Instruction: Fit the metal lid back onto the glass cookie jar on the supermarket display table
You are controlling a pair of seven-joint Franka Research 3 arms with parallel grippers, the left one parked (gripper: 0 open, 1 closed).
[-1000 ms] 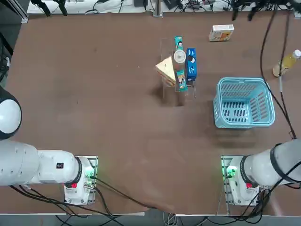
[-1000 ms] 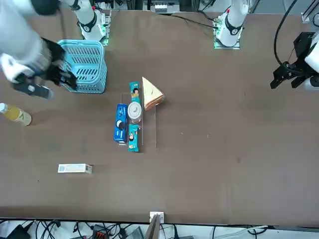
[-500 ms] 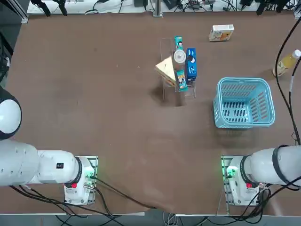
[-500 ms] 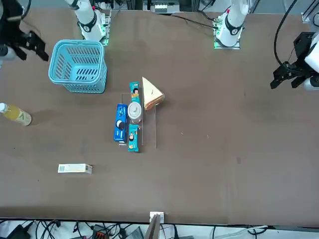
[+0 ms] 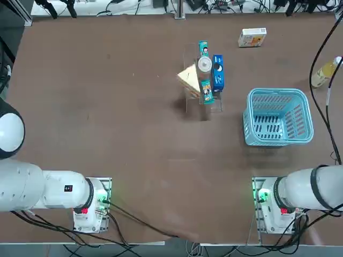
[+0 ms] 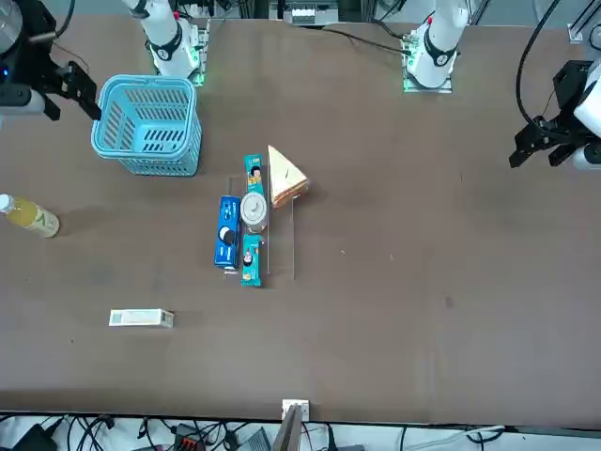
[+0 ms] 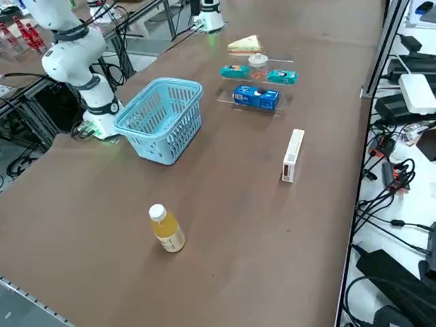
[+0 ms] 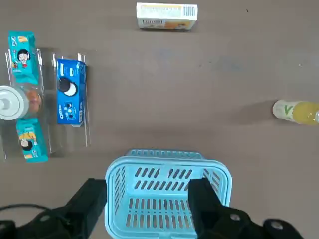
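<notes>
Scanning the top view from left to right, I see mostly bare matte brown surface (image 5: 107,118) until the middle, where a clear acrylic stand (image 5: 202,101) holds a wedge-shaped sandwich (image 5: 188,79), two teal snack packs and a blue biscuit box (image 5: 217,72). The glass cookie jar (image 5: 204,65) stands between the teal packs, with the metal lid (image 8: 11,103), a flat silvery disc, lying on its mouth. Further right sits a small carton, then a light blue slatted plastic basket (image 5: 278,118) and a bottle of yellow liquid (image 5: 325,72). My right gripper (image 8: 148,204) hangs high above the basket, fingers spread wide and empty, well apart from the jar.
</notes>
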